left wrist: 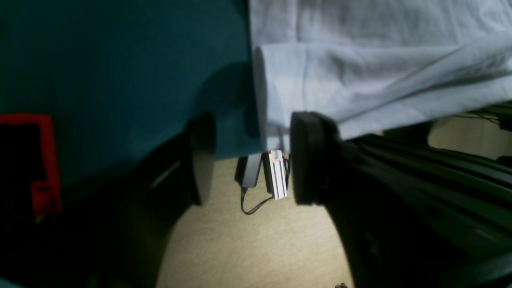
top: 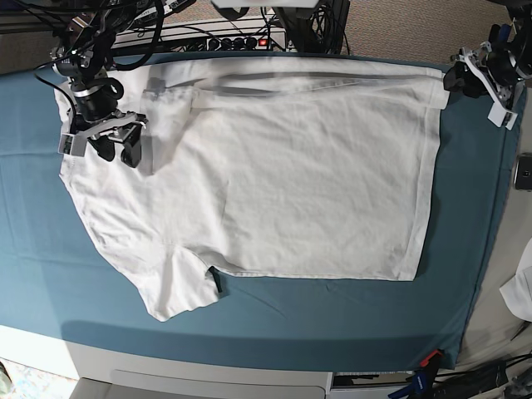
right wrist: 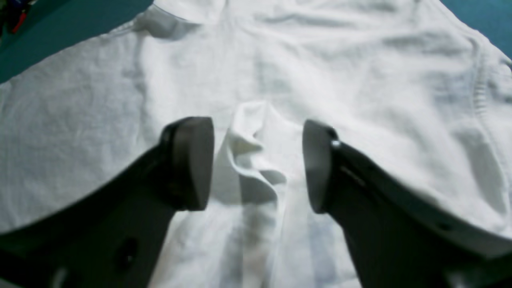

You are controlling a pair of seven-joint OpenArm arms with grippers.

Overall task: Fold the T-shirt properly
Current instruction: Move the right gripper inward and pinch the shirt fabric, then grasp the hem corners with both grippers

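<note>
Garment: large plain white cotton T-shirt (top: 283, 183) lies spread on the teal-blue cloth sheet (top: 33, 241) that covers the table, hem toward the base view's right, neck end toward its left; one short sleeve (top: 179, 287) sticks out at the near left. The far long edge looks doubled over into a narrow band, probably the start of a lengthwise fold.

Right gripper: right gripper (right wrist: 258, 162) hovers over the shirt's far-left shoulder area with its jaws spread wide and nothing between the pads. A small pinched-up ridge of white fabric (right wrist: 250, 148) stands in the gap, untouched on both sides, so the cloth reads as let go.

Left gripper: left gripper (left wrist: 248, 158) sits at the far-right corner, by the hem. Its jaws stand apart; the white hem corner (left wrist: 274, 132) hangs just beside one dark pad, and contact cannot be told. It grips nothing.

Why so placed: each arm sits at one end of the same long edge, the natural stations for lifting that side together.

Stage: early, I judge; sleeves and body are largely unfolded.

Risk: the loose ridge may leave a crease if folded over unsmoothed.
</note>
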